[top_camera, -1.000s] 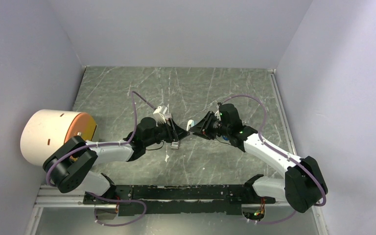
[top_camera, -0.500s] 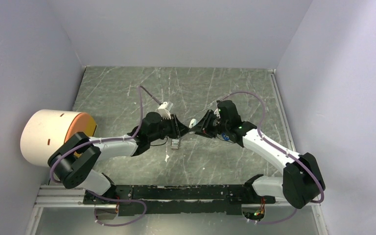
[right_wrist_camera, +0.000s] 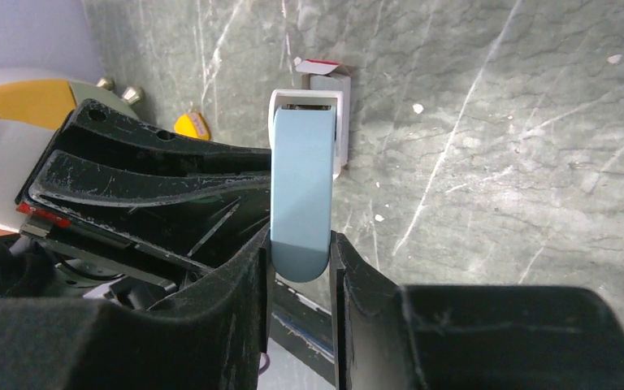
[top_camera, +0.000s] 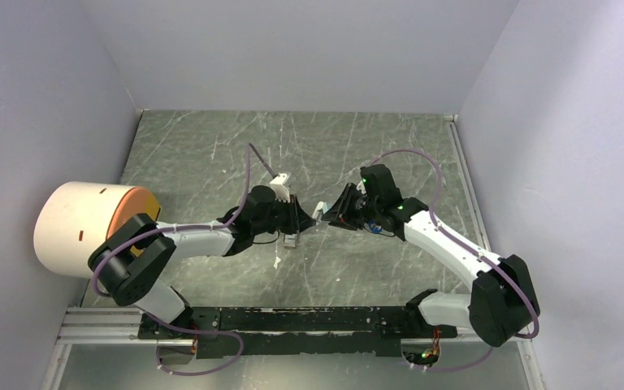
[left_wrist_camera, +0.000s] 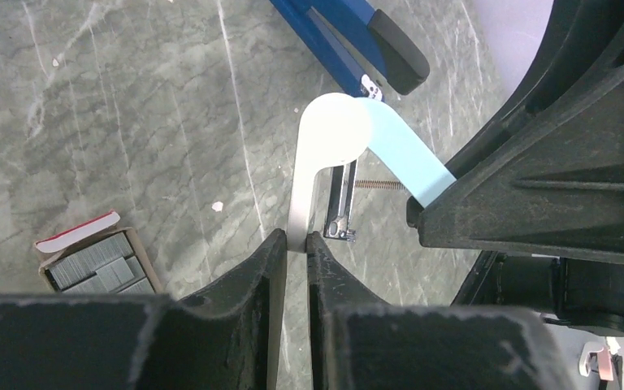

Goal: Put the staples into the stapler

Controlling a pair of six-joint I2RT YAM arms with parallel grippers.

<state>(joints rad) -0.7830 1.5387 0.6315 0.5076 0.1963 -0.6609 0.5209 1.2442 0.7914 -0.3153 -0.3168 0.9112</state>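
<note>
A pale blue-grey piece [left_wrist_camera: 398,150] with a white arm [left_wrist_camera: 305,183] hangs above the table, hinged open, with a metal rail and spring [left_wrist_camera: 343,203] showing between its halves. My left gripper [left_wrist_camera: 295,240] is shut on the white arm's tip. My right gripper [right_wrist_camera: 301,252] is shut on the pale blue end [right_wrist_camera: 301,195]. In the top view the two grippers [top_camera: 305,219] [top_camera: 329,213] meet at the piece [top_camera: 318,210]. The staples [left_wrist_camera: 97,264] lie in a small red-and-white box [top_camera: 291,240] on the table. The bright blue stapler [left_wrist_camera: 337,36] with black parts lies beyond, under my right arm [top_camera: 374,229].
A big cream cylinder with an orange face [top_camera: 81,227] stands at the left edge beside my left arm. A small yellow piece [right_wrist_camera: 191,126] lies near it. A white scrap [top_camera: 277,262] sits near the box. Grey walls enclose the marbled table [top_camera: 211,154].
My left gripper has closed on the hanging piece's white arm. The right gripper has stayed almost still, holding the pale blue end.
</note>
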